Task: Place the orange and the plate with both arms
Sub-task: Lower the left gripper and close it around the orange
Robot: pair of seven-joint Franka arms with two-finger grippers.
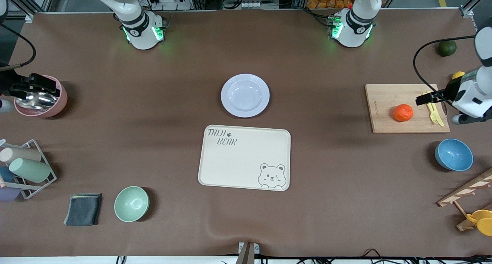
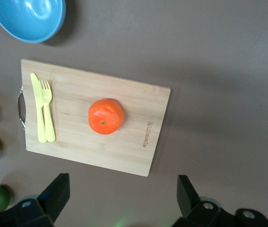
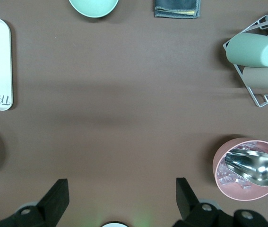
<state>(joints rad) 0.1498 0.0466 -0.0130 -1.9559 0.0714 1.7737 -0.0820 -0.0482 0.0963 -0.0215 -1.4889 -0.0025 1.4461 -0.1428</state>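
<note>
The orange (image 1: 403, 112) sits on the wooden cutting board (image 1: 384, 102) at the frame's right edge, beside a yellow fork (image 1: 431, 104). The plate (image 1: 245, 95) lies at centre, just above the bear tray (image 1: 230, 160). The left gripper (image 2: 122, 196) hangs over the board, fingers apart. The right gripper (image 3: 119, 198) hangs over bare tabletop (image 3: 124, 118) beside the pink cup (image 3: 248, 169), fingers apart

Front camera high, faces robots; wrist cameras look straight down at table (image 1: 307, 218).
</note>
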